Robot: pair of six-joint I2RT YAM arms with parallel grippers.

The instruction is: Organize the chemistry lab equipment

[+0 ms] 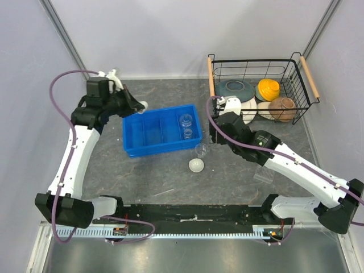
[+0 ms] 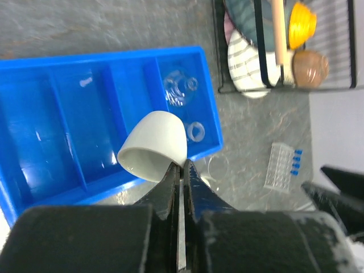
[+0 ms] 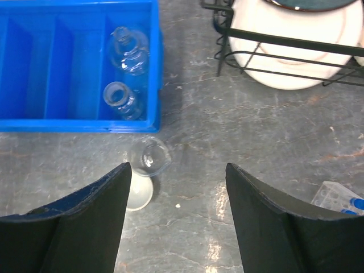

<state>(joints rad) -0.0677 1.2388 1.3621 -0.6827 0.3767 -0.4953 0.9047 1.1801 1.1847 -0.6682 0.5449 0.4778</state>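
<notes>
Left fingers (image 2: 168, 190) pinch tiny white cup (image 2: 154, 146) by blue tray (image 2: 34, 131).

Left arm (image 1: 74, 152) reaching far forward, jaws pinched shut; right arm (image 1: 301, 173) stretched inward, jaws spread wide

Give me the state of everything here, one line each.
Left gripper: shut on cup.
Cup: held, tipped.
Right gripper: open, empty.
Two beakers: in tray's end compartment.
Third beaker: on table beside dish.
Dish: on table.
Rack: on table, holding tubes.
</notes>
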